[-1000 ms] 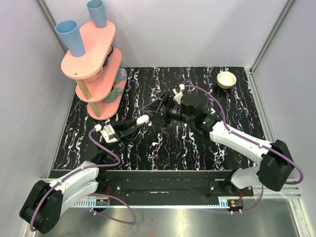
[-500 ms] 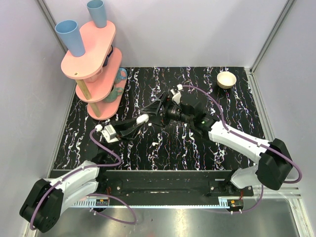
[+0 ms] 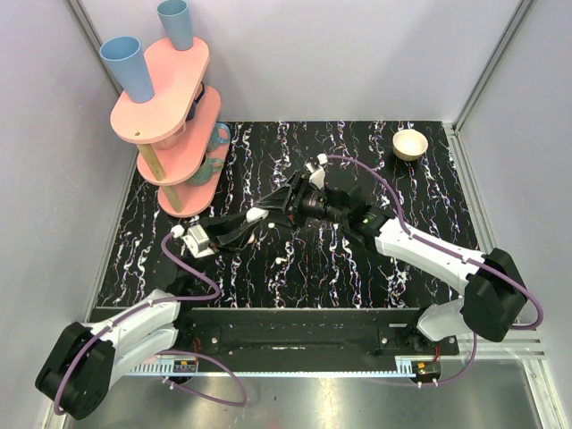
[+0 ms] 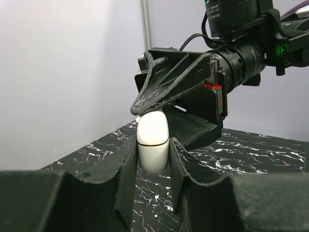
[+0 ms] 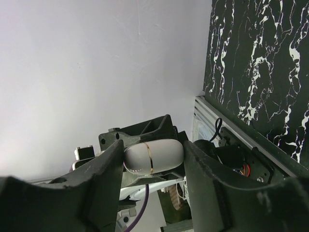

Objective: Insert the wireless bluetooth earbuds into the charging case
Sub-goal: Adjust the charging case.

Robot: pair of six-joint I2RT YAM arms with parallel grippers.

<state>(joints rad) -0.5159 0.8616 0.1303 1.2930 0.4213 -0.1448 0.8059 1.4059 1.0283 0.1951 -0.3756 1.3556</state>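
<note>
The white charging case, closed, with a thin gold seam, is held above the black marbled table by my left gripper. In the left wrist view the case stands upright between that gripper's two fingers. My right gripper has come up to the case from the right. In the right wrist view the case lies lengthwise in the gap of its spread jaws, one finger by each end. One tiny white earbud lies on the table below. I cannot make out the other.
A pink three-tier rack with blue cups stands at the back left, with a teal mug on its lower shelf. A small cream bowl sits at the back right.
My right gripper has moved left toward the case, so that its fingers now stand around it. My left gripper has held the case nearly still.
</note>
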